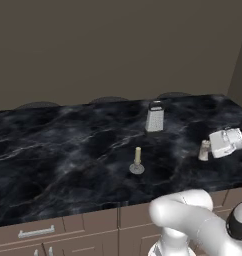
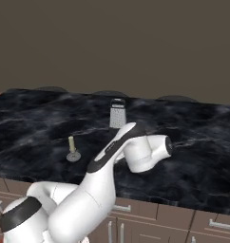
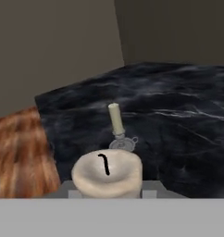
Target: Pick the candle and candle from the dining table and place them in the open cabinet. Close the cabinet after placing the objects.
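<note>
1. The tool [image 1: 207, 148] is clenched on the stub candle [image 1: 204, 150]; in the left base view the stub sits at the tip of the white hand over the right part of the tabletop [image 1: 68, 150]; in the hand view its cream top with the black wick lies right between the finger tips, close under the camera.
2. Whether the stub is lifted clear of the tabletop or touches it cannot be told from these views; the pick of the first candle is judged to be in hand, not finished.
3. The stick candle [image 1: 137, 159] stands upright on its round grey dish near the middle of the tabletop, well apart from the tool and untouched; its pick is left to do.
4. The box grater [image 1: 154, 117] stands further back, beyond the stick candle; it plays no part in the task.
5. Neither candle has reached the cabinet; both placings are left, and the closing of the door after them.
6. By this reckoning the task is in its early part; one grasp made, one carry, a second pick and carry, and the closing remain.
</note>
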Motion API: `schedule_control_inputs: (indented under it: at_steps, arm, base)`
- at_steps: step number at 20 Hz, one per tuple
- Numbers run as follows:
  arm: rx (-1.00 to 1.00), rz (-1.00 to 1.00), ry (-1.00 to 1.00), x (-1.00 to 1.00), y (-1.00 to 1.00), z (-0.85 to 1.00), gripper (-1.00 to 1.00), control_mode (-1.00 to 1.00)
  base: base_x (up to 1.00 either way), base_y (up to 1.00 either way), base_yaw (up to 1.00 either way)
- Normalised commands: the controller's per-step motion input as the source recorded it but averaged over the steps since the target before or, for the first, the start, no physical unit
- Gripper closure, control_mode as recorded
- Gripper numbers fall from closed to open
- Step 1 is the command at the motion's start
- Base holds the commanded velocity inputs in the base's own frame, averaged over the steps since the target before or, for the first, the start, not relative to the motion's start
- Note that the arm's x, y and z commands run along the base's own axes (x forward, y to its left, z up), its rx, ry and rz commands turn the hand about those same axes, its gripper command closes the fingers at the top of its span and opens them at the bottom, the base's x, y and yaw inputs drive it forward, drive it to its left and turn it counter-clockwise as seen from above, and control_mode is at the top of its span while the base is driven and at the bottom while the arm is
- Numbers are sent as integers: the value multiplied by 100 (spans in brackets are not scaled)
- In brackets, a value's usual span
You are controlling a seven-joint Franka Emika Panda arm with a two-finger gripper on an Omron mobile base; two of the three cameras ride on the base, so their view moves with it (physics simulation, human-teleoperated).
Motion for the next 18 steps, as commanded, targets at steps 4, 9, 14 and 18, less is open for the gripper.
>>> schedule_control_inputs:
  at_steps: [4,9,14,18]
  arm:
    - [0,-20,0,-20,23,46,100,-100]
    - [0,-22,0,-30,30,31,100,-100]
    - [-1,-21,0,-32,39,26,100,-100]
    - [-3,-20,0,-24,42,38,100,-100]
  base:
    - [0,0,0]
    - [0,0,0]
    - [0,0,0]
    - [0,0,0]
